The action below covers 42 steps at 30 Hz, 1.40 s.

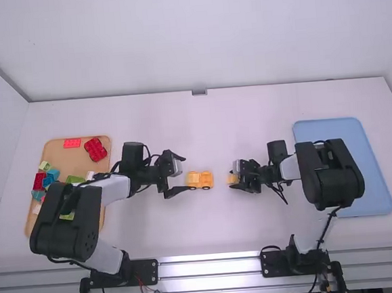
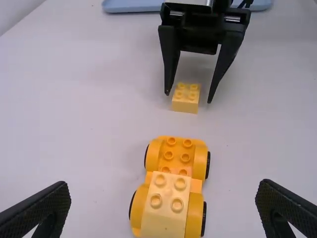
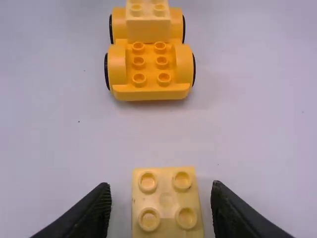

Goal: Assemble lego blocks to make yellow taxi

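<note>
My left gripper stands open at the left end of the yellow car base. In the left wrist view, the left gripper has the car base between its spread fingers, apart from both; a pale yellow block sits on the end nearer that gripper. My right gripper is low at a second pale yellow block right of the car. In the right wrist view, the open right gripper has this four-stud block between its fingers, with gaps on both sides.
An orange tray with red, green, blue and other blocks lies on the far left of the table, partly under the left arm. On the far right, a blue tray lies partly under the right arm.
</note>
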{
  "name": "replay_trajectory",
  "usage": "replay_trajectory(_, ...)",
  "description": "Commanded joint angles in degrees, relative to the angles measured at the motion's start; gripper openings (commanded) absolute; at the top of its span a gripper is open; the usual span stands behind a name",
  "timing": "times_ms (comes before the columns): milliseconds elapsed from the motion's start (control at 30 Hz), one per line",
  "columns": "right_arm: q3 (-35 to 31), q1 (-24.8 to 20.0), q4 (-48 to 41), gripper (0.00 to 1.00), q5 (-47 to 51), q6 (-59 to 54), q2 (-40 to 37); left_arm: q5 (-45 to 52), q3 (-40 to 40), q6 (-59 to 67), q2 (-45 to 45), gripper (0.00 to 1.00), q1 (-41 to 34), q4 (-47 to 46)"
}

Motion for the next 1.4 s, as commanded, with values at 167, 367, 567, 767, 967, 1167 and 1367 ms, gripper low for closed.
replay_trajectory(167,-0.2,0.0,-0.1,0.48,3.7,2.6,0.8,1.0,-0.3,-0.4,0.3,0.99,-0.3,0.0)
replay_trajectory(367,-0.2,0.0,-0.1,0.27,2.9,3.0,0.7,1.0,-0.3,-0.4,0.3,0.99,0.0,0.0)
replay_trajectory(567,-0.1,-0.1,1.2,0.10,-4.9,3.1,-0.3,-0.4,-0.3,1.1,0.3,0.99,-1.3,-1.4)
replay_trajectory(767,-0.2,2.7,1.2,0.07,-6.0,9.9,-6.7,-1.4,-0.3,3.0,4.4,0.99,-3.8,1.9)
replay_trajectory(967,-0.2,8.3,1.4,0.07,-1.6,14.9,-11.9,-1.5,-0.3,3.0,11.0,0.99,-4.0,8.0)
replay_trajectory(1167,-0.2,14.1,4.4,0.07,4.6,21.1,-12.5,-1.1,-0.3,3.0,15.1,0.99,-4.1,13.1)
replay_trajectory(1367,-0.2,17.5,4.3,0.07,7.6,21.2,-12.5,-0.5,-0.3,3.0,17.6,0.98,-4.1,16.6)
